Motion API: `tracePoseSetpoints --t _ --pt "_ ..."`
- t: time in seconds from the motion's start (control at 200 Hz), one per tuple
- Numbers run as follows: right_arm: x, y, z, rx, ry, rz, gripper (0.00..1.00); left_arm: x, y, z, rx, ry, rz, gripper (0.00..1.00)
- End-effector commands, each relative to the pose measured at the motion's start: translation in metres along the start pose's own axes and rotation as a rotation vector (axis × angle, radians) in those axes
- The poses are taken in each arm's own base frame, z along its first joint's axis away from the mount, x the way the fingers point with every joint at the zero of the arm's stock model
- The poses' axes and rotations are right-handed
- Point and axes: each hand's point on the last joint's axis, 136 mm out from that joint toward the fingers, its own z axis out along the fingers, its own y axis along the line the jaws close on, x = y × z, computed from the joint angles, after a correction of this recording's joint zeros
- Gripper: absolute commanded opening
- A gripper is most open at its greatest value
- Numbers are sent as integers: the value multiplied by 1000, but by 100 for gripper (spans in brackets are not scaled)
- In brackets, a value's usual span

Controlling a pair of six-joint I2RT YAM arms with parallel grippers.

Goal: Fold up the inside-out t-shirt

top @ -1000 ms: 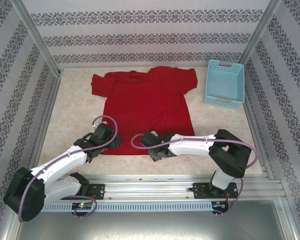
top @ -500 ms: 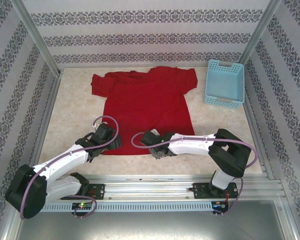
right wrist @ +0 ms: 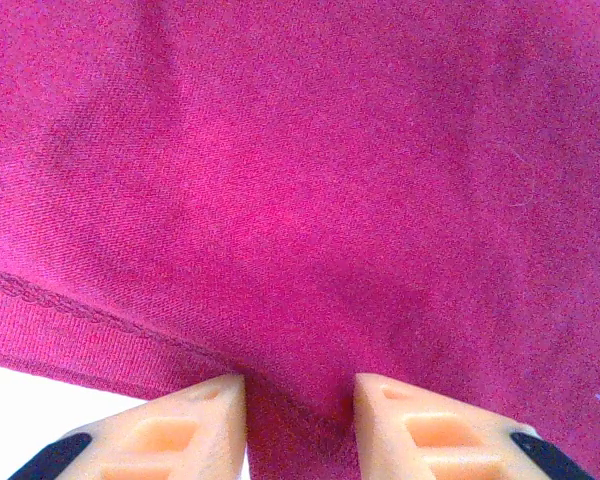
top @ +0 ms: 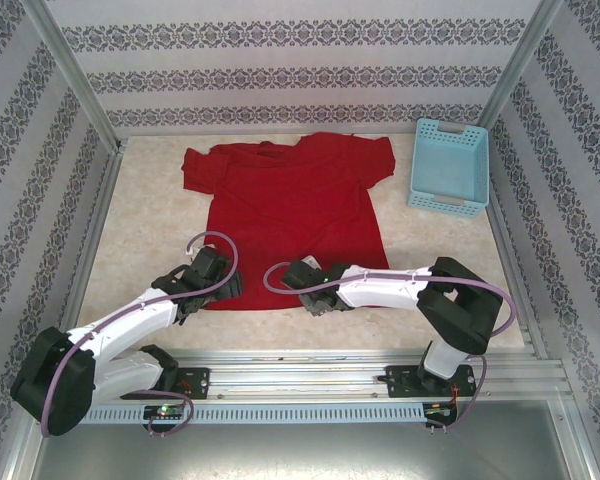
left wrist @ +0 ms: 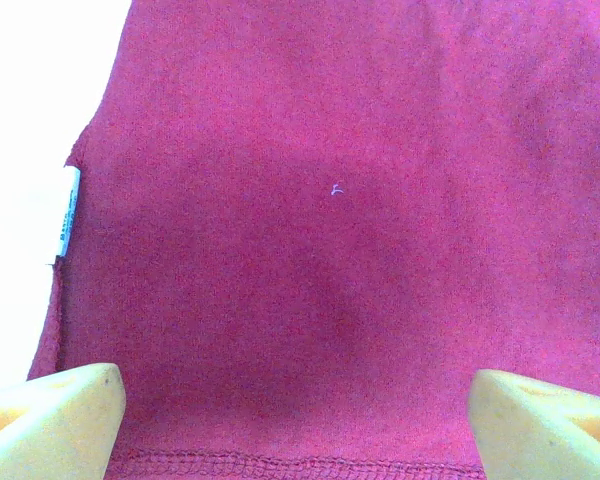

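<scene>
The inside-out t-shirt (top: 295, 210) is plain red and lies flat on the table, collar at the far side and hem toward me. My left gripper (top: 220, 285) hovers over the hem's left corner, wide open; its fingers (left wrist: 70, 415) straddle bare cloth (left wrist: 330, 200) just above the stitched hem (left wrist: 280, 465). A white tag (left wrist: 68, 210) sticks out at the shirt's left side seam. My right gripper (top: 305, 292) sits at the hem near its middle. In the right wrist view cloth of the t-shirt (right wrist: 310, 180) lies between the part-open fingers of that gripper (right wrist: 300, 400).
A light blue plastic basket (top: 448, 168) stands at the back right, beside the shirt's right sleeve. Patterned walls and metal posts (top: 75, 80) close the table in on three sides. A metal rail (top: 310, 365) runs along the near edge.
My right gripper has narrowed onto the hem. My left gripper held still over the hem corner and stayed open.
</scene>
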Motion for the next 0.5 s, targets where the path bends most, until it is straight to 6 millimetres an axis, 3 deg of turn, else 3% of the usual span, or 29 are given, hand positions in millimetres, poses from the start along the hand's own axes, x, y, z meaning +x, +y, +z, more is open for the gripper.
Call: tracePoseSetpoints --t 0.0,0.28,0.495 --pt "-14 -6 -11 14 -39 20 34 0 -1 -3 -8 2 22 89" --pt "-16 -9 -13 9 -49 36 39 0 -1 -3 -13 4 26 90" --pt "-15 -8 -7 -12 -35 47 24 -1 -3 -3 -8 4 29 90"
